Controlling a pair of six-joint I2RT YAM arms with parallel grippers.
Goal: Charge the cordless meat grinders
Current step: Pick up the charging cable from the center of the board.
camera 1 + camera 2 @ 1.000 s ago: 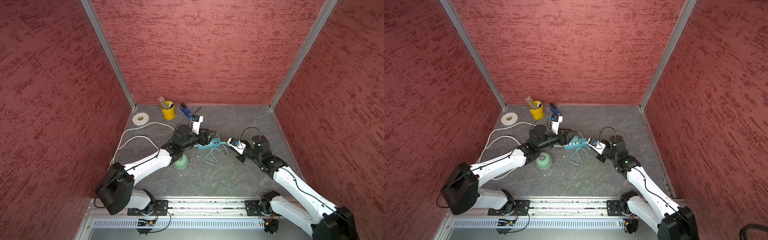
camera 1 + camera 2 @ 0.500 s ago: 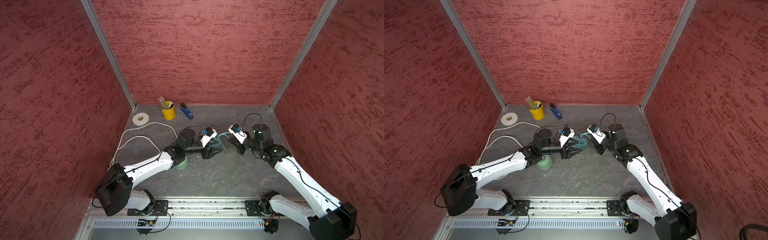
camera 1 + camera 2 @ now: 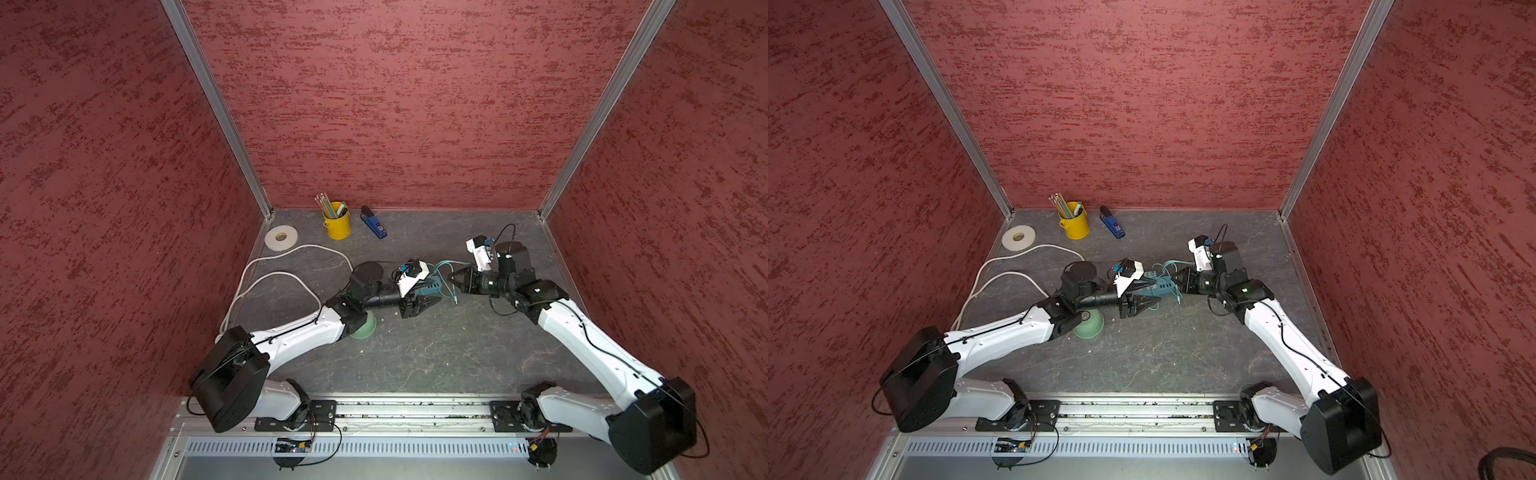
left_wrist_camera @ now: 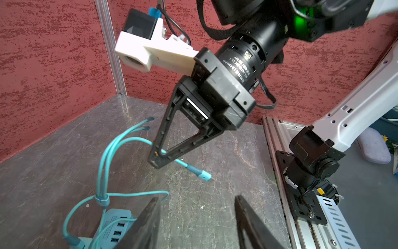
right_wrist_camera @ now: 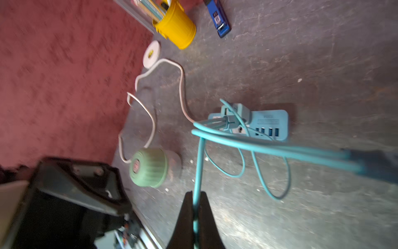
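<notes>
- The right claw (image 5: 195, 199) is closed on a teal cable (image 5: 199, 163).
- The left claw (image 4: 196, 199) is open, by the power strip (image 5: 271, 122).
- The meat grinder (image 5: 148, 167) stands on the desk (image 3: 415, 353), partly under the left arm (image 3: 1005, 336).

Meat grinder (image 3: 365, 330) half under left arm (image 3: 299, 337)

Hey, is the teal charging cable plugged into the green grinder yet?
Not plugged in. The right gripper pinches the teal cable, its connector dangling free, apart from the grinder.
</notes>
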